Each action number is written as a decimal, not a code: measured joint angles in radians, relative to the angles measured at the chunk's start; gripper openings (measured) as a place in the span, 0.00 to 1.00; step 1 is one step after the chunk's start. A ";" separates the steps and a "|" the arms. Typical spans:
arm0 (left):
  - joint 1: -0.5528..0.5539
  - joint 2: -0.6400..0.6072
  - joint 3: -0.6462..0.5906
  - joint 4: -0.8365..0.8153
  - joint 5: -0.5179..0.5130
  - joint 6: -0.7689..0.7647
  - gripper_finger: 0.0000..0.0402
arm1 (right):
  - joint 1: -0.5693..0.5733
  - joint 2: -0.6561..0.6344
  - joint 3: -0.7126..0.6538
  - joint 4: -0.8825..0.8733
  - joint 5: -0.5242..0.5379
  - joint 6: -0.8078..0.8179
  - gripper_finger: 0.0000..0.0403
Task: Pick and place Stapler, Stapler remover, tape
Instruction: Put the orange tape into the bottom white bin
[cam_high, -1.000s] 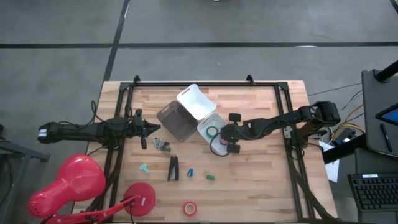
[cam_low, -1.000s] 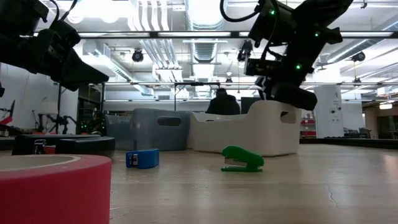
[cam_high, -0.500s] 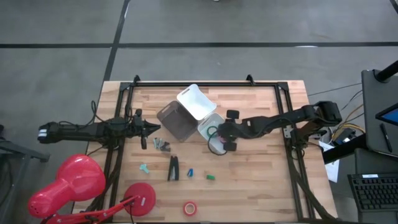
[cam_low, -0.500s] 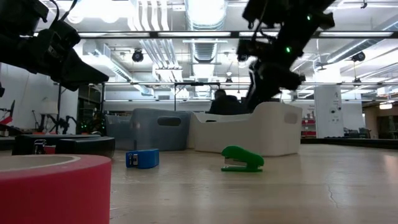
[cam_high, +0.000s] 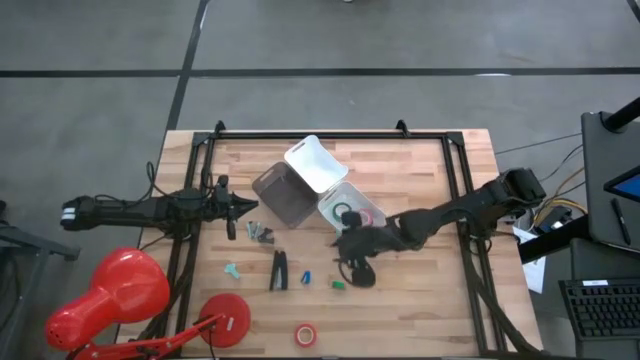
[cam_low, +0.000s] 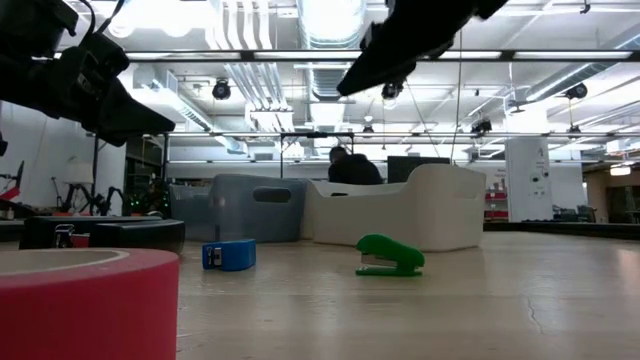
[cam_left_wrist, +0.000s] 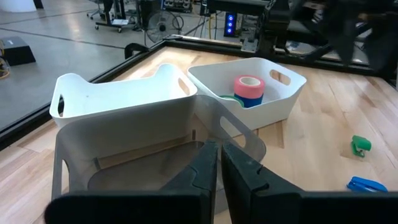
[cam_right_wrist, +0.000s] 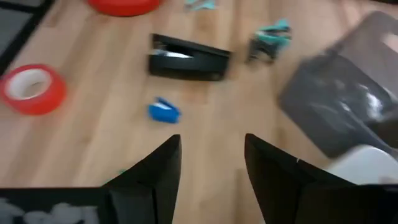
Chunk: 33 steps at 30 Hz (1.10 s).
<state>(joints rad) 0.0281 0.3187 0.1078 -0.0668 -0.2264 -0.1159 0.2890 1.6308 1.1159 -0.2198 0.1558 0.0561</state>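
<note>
The black stapler (cam_high: 279, 270) lies flat on the wooden table; it also shows in the right wrist view (cam_right_wrist: 189, 58). A red tape roll (cam_high: 305, 333) lies near the front edge (cam_right_wrist: 32, 89). Pink, blue and green tape rolls (cam_left_wrist: 249, 90) sit in a white bin (cam_high: 362, 198). A teal-and-dark stapler remover (cam_high: 262, 233) lies by my left gripper (cam_high: 244, 208), which is shut and empty in front of the grey bin (cam_left_wrist: 155, 155). My right gripper (cam_high: 352, 262) is open and empty above the table, right of the stapler (cam_right_wrist: 211, 168).
A second white bin (cam_high: 310, 163) leans on the grey bin (cam_high: 283, 195). A small green stapler (cam_high: 339, 284), a small blue item (cam_high: 307, 276) and a teal piece (cam_high: 232, 270) lie near the stapler. A red desk lamp (cam_high: 110, 295) stands at the front left.
My right gripper has left the white bin, gone toward the table's near edge and a little toward the left, and risen. It now stands over the open table by the green stapler. The tape rolls stay in the bin.
</note>
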 joint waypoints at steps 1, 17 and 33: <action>0.000 0.000 0.000 -0.001 0.000 0.000 0.06 | 0.013 0.005 0.011 -0.011 0.000 0.001 0.39; 0.000 0.000 0.000 -0.009 0.000 0.000 0.06 | 0.122 -0.277 -0.207 0.068 0.072 0.054 0.02; 0.000 0.006 0.000 -0.020 0.000 0.000 0.06 | 0.148 -0.887 -0.640 0.207 0.186 0.064 0.02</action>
<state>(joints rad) 0.0281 0.3252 0.1078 -0.0872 -0.2264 -0.1159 0.4367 0.7439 0.4762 -0.0128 0.3414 0.1203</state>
